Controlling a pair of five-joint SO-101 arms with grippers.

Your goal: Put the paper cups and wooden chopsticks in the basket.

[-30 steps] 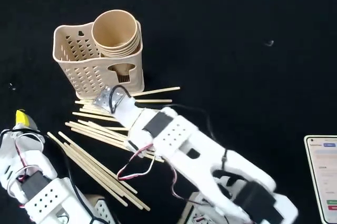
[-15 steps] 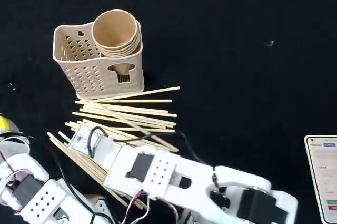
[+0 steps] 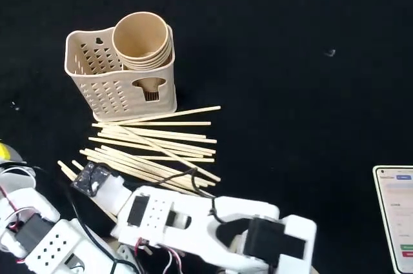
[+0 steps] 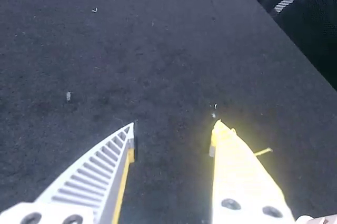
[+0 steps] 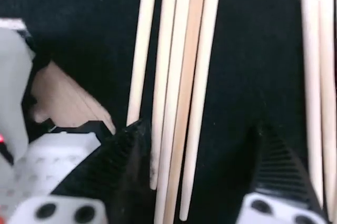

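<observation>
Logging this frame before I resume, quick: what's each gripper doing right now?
Left gripper: open, holding nothing.
Right gripper: open, its jaws either side of a few wooden chopsticks, not closed on them.

A matt black covering, finely grained and flecked with pale dust, dresses the table (image 3: 290,93). At the upper left of the high view, the basket (image 3: 122,90) is smooth beige moulded plastic, its walls pierced by rows of small holes. The paper cups (image 3: 143,39) stacked in it are tan, unglossed paper. The wooden chopsticks (image 3: 155,135) at centre left are pale, bare, unvarnished wood. Along the bottom edge, the right arm (image 3: 193,222) wears a white matt plastic shell with black fittings. The right gripper (image 5: 197,129) is black ribbed plastic. The left gripper (image 4: 174,126) is part white ribbed plastic, part smooth yellow plastic. At the right edge, a phone (image 3: 395,216) shows a glossy screen.
</observation>
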